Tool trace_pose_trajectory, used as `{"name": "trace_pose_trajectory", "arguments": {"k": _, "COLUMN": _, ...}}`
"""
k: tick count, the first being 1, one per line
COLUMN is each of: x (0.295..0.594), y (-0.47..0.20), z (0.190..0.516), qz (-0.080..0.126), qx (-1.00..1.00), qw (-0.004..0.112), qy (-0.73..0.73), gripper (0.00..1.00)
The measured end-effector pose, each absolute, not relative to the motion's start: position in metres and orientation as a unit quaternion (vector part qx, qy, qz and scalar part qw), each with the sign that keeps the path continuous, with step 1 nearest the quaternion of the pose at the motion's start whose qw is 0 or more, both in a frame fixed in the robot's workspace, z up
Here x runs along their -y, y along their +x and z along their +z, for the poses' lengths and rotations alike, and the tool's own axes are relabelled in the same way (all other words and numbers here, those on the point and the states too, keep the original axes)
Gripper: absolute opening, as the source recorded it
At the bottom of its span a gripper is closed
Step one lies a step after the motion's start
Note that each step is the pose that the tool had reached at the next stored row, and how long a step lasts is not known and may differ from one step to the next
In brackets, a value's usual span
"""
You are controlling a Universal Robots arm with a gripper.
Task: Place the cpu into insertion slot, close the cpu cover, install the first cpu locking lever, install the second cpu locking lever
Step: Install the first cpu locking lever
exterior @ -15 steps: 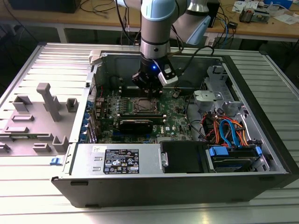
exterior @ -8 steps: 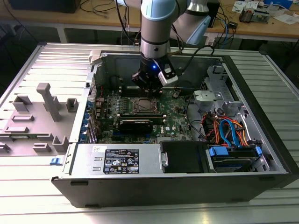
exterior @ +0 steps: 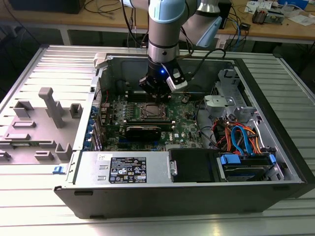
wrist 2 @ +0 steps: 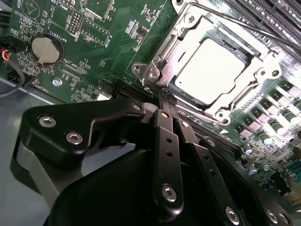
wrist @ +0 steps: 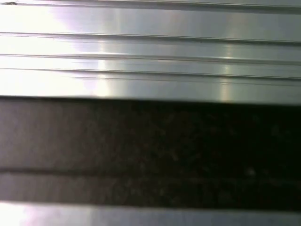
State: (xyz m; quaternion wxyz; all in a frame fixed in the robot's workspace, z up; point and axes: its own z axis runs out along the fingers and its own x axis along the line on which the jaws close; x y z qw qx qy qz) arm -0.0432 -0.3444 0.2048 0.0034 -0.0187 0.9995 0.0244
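cpu (wrist 2: pixel 214 70), one in number, lies seated flat in the insertion slot (wrist 2: pixel 175 84), its dull silver top showing bright through the window of the cpu cover (wrist 2: pixel 188 35), which is already folded down over it as a silvery frame. one slot, one cover, one chip. my tool (wrist 2: pixel 165 96) stands just beside the socket, at the corner nearest the round coin cell (wrist 2: pixel 45 50); the chip lies beyond the fingertips, across that corner. my fingers (wrist 2: pixel 162 120) are drawn together, tips nearly meeting at the frame's edge; whether they pinch a thin lever wire there i cannot tell. one thin lever rod (wrist 2: pixel 225 21) runs along the far side of the socket. in the exterior view my tool (exterior: pixel 158 91) hangs over the green motherboard (exterior: pixel 118 110) inside the open computer case (exterior: pixel 275 147), which rests on the ribbed bench (exterior: pixel 44 64).
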Motion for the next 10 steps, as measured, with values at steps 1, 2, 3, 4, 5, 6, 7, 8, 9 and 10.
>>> {"name": "trace_pose_trajectory", "arguments": {"k": 1, "x": 0.3448, "y": -0.0432, "z": 0.2045, "qz": 0.024, "qx": -1.000, "qw": 0.003, "qy": -0.019, "gripper": 0.11}}
{"name": "trace_pose_trajectory", "arguments": {"k": 2, "x": 0.3449, "y": -0.0431, "z": 0.2043, "qz": 0.024, "qx": -1.000, "qw": 0.003, "qy": -0.019, "gripper": 0.11}}
{"name": "trace_pose_trajectory", "arguments": {"k": 3, "x": 0.3449, "y": -0.0431, "z": 0.2040, "qz": 0.024, "qx": -1.000, "qw": 0.003, "qy": -0.019, "gripper": 0.11}}
{"name": "trace_pose_trajectory", "arguments": {"k": 4, "x": 0.3449, "y": -0.0430, "z": 0.2037, "qz": 0.024, "qx": -1.000, "qw": 0.003, "qy": -0.019, "gripper": 0.11}}
{"name": "trace_pose_trajectory", "arguments": {"k": 5, "x": 0.3449, "y": -0.0429, "z": 0.2033, "qz": 0.025, "qx": -1.000, "qw": 0.003, "qy": -0.019, "gripper": 0.11}}
{"name": "trace_pose_trajectory", "arguments": {"k": 6, "x": 0.3448, "y": -0.0428, "z": 0.2031, "qz": 0.025, "qx": -0.999, "qw": 0.003, "qy": -0.019, "gripper": 0.11}}
{"name": "trace_pose_trajectory", "arguments": {"k": 7, "x": 0.3448, "y": -0.0427, "z": 0.2031, "qz": 0.028, "qx": -0.999, "qw": 0.004, "qy": -0.019, "gripper": 0.11}}
{"name": "trace_pose_trajectory", "arguments": {"k": 8, "x": 0.3448, "y": -0.0427, "z": 0.2030, "qz": 0.030, "qx": -0.999, "qw": 0.004, "qy": -0.019, "gripper": 0.11}}
{"name": "trace_pose_trajectory", "arguments": {"k": 9, "x": 0.3448, "y": -0.0428, "z": 0.2031, "qz": 0.031, "qx": -0.999, "qw": 0.004, "qy": -0.019, "gripper": 0.11}}
{"name": "trace_pose_trajectory", "arguments": {"k": 10, "x": 0.3448, "y": -0.0428, "z": 0.2031, "qz": 0.032, "qx": -0.999, "qw": 0.004, "qy": -0.019, "gripper": 0.11}}
